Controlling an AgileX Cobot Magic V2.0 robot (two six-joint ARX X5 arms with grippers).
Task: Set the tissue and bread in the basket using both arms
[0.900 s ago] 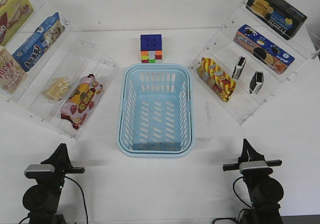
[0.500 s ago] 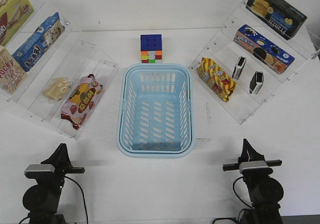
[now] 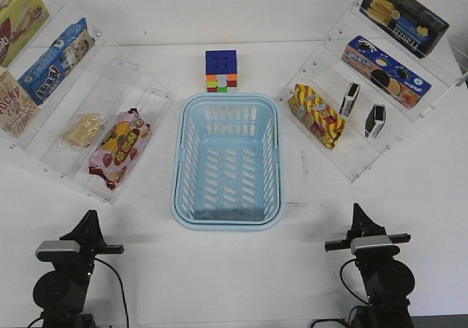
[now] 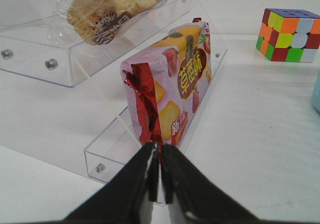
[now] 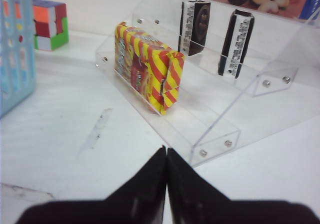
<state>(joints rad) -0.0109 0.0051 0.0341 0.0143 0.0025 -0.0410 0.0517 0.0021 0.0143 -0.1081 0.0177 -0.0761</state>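
The light blue basket (image 3: pixel 178 160) stands empty at the table's middle; its wall shows in the right wrist view (image 5: pixel 15 59). The bread (image 3: pixel 83 129), a tan bun in clear wrap, lies on the left acrylic shelf, also seen in the left wrist view (image 4: pixel 107 7). Two black tissue packs (image 3: pixel 349 99) (image 3: pixel 374 120) stand on edge on the right shelf, also in the right wrist view (image 5: pixel 194 27) (image 5: pixel 236 43). My left gripper (image 3: pixel 89 217) (image 4: pixel 160 151) is shut and empty, low near the front edge, short of the left shelf. My right gripper (image 3: pixel 356 210) (image 5: pixel 166 151) is shut and empty, short of the right shelf.
A pink strawberry-print packet (image 4: pixel 172 84) sits on the left shelf's lowest step, straight ahead of the left gripper. A yellow-red striped packet (image 5: pixel 147 72) sits on the right shelf's lowest step. A colour cube (image 3: pixel 221 71) stands behind the basket. Blue and dark boxes fill the upper shelves.
The right arm has edged very slightly to the left. Nothing else has moved.
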